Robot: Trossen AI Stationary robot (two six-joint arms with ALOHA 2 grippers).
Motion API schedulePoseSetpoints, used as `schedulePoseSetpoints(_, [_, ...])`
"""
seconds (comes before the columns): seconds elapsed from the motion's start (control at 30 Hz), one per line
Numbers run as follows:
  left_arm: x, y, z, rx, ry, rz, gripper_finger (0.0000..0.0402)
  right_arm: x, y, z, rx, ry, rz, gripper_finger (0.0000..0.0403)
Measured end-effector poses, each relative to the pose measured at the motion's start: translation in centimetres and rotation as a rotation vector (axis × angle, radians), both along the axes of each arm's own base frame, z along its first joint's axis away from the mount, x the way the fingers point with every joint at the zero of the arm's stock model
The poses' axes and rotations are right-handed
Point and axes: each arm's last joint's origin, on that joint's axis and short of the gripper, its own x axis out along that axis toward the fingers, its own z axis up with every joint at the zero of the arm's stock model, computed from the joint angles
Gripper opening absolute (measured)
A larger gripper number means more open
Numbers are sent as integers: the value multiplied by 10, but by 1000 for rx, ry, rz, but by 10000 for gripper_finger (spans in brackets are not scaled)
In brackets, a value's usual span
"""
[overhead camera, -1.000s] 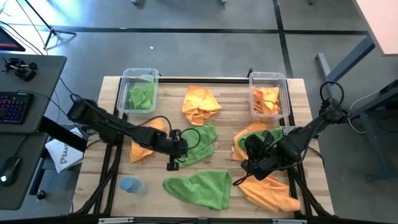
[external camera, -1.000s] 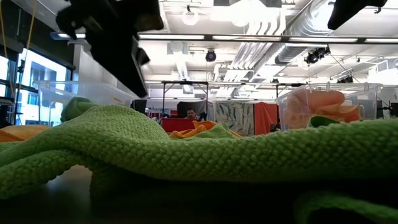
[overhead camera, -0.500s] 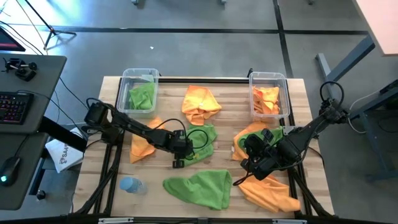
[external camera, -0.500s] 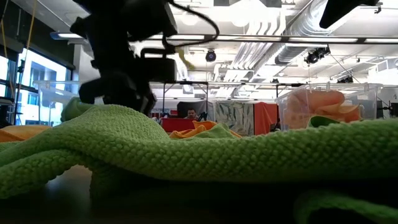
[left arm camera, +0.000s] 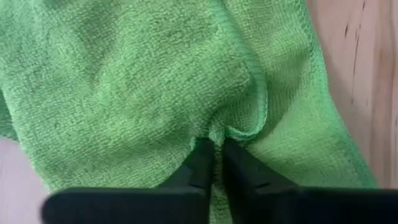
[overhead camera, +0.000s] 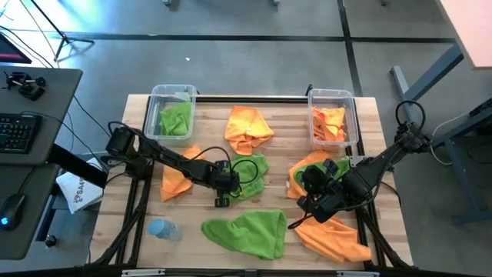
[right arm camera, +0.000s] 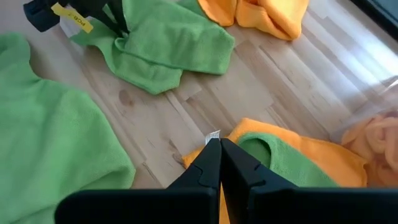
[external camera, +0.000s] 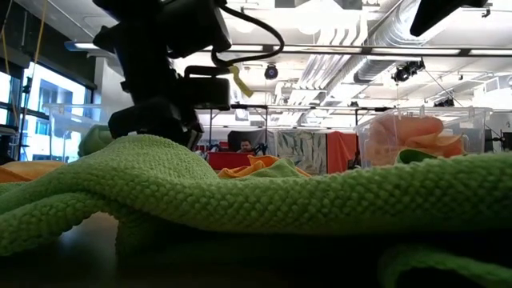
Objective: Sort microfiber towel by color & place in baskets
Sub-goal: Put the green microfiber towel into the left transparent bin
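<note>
The sort is early: the left basket (overhead camera: 171,94) holds one green towel (overhead camera: 176,119) and the right basket (overhead camera: 332,96) holds orange cloth (overhead camera: 330,123), while about six towels lie loose on the counter (overhead camera: 286,146). The left gripper (overhead camera: 223,196) sits at mid-counter, its fingers (left arm camera: 200,163) pinched shut on a fold of the middle green towel (overhead camera: 250,175), not yet lifted. The right gripper (overhead camera: 307,209) hovers with fingers closed and empty above the orange-and-green heap (overhead camera: 311,171).

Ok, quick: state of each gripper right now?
Left gripper: shut on a pinch of the green towel.
Right gripper: shut, holding nothing, above the table.
</note>
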Motion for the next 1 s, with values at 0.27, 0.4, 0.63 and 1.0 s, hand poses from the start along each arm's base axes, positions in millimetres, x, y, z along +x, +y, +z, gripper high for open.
schedulePoseSetpoints(0.27, [0, 0, 36, -29, -42, 19, 2, 0, -1, 1, -26, -16, -1, 0])
schedulePoseSetpoints(0.4, [-6, 2, 74, -21, -120, 29, 1, 1, -1, 0, -29, -14, 4, 0])
schedulePoseSetpoints(0.63, [-37, 9, 148, 18, -366, 76, 1, 2, 0, -4, -23, -26, 4, 0])
schedulePoseSetpoints(1.0, [-110, 24, 229, 123, -731, 207, 0, 7, 6, -32, 60, -49, 17, 0])
